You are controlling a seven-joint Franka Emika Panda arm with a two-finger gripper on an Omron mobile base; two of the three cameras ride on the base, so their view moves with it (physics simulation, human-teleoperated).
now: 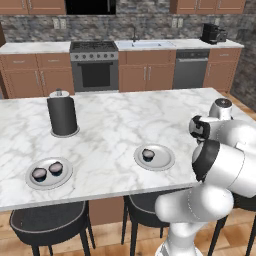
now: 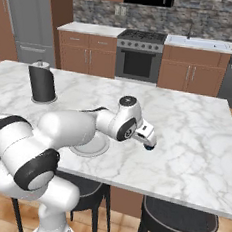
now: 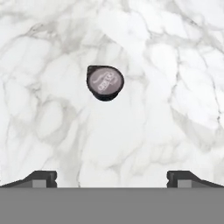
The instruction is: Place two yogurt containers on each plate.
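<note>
The left plate point(image 1: 50, 183) holds two yogurt containers point(image 1: 39, 174) point(image 1: 55, 168), small dark cups with pale tops. On the right plate point(image 1: 163, 161) sits one yogurt container point(image 1: 148, 154). Another yogurt container point(image 3: 105, 82) stands alone on the marble counter, straight ahead of my gripper point(image 3: 112, 178). The fingers point(image 3: 43, 178) are spread wide and hold nothing. In the right base view my gripper point(image 2: 148, 142) hangs just above the counter, to the right of the near plate point(image 2: 94, 148), which my arm partly hides.
A tall black cylinder with a white knob point(image 1: 63, 116) stands at the back left of the island point(image 1: 120, 125). Dark stools point(image 1: 47, 222) sit below the island's front edge. A stove and cabinets line the far wall.
</note>
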